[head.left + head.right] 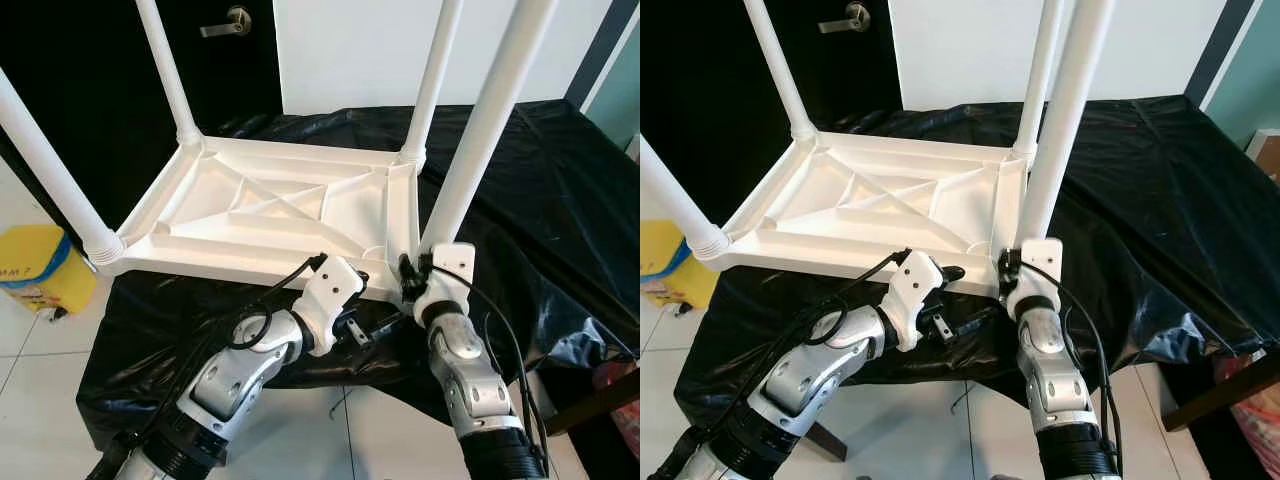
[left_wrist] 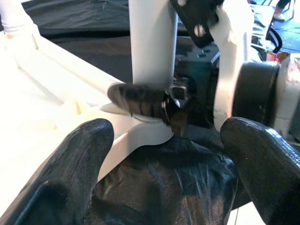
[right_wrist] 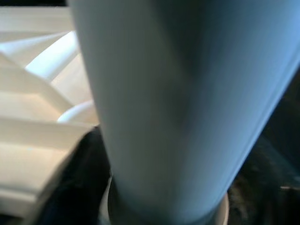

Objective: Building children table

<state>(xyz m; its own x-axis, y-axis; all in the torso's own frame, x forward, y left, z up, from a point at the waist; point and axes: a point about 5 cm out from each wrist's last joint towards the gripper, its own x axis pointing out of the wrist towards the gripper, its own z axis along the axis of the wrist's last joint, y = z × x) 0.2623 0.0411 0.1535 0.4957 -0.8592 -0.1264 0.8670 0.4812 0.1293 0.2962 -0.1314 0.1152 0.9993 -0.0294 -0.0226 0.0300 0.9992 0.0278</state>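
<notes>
Legs all stand upright on the upturned table top (image 1: 270, 215) lying on black sheeting (image 1: 520, 180). Right gripper (image 2: 161, 103) clamps the near leg (image 1: 480, 140) at its socket — seating it seems next; left gripper (image 2: 164, 168), fingers apart, waits beside.

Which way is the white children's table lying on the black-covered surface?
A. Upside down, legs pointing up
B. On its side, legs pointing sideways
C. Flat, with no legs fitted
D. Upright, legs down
A: the table shows its ribbed underside, and its legs rise from the corners.
</notes>
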